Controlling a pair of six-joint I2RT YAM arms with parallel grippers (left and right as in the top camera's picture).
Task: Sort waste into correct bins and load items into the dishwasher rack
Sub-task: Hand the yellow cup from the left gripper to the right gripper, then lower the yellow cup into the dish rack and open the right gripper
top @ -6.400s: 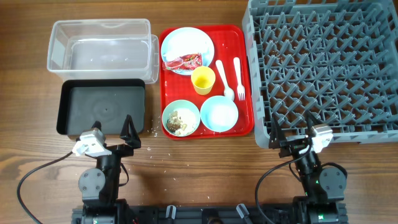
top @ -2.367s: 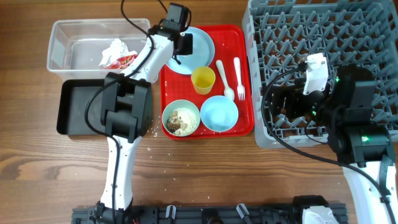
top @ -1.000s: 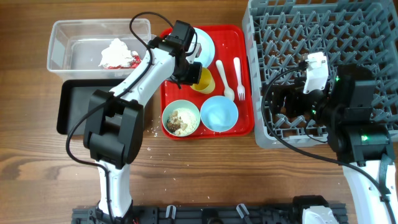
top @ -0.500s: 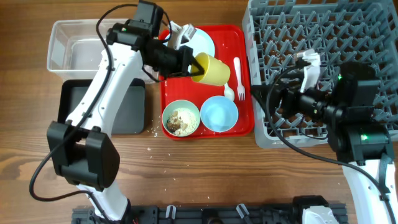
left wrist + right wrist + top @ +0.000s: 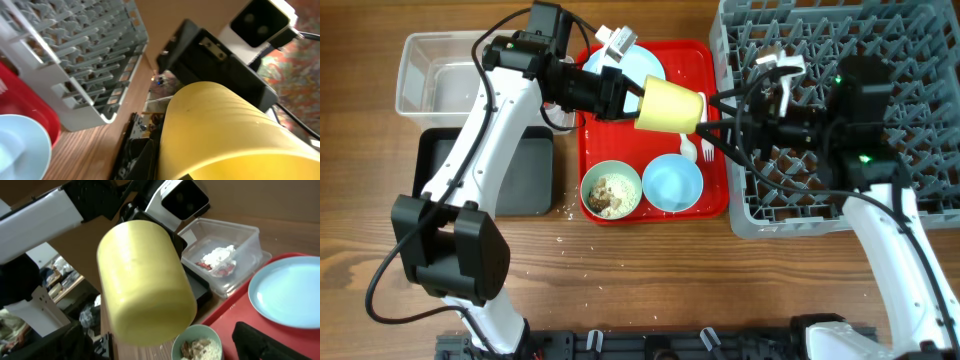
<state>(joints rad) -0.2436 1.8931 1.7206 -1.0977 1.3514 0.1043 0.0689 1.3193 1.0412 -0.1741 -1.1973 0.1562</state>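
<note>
The left claw (image 5: 628,98) is clamped on the small yellow cup (image 5: 670,105), which hangs tipped sideways at upper middle of the overhead frame, above the right side of the red tray (image 5: 595,140). The right claw (image 5: 716,122) is spread wide at the cup's free end and not closed on it. I read this as a handover toward the dishwasher rack (image 5: 880,40) at upper right.

- **Done:** the wrapper with tissue (image 5: 218,260) lies in the clear tub (image 5: 430,60).
- **Left:** the pale green bowl (image 5: 611,190) still holds scraps. The light blue bowl (image 5: 672,183), plate (image 5: 645,65) and spoon (image 5: 687,150) sit on the tray. The black tray (image 5: 425,170) and the rack show nothing loaded.
</note>
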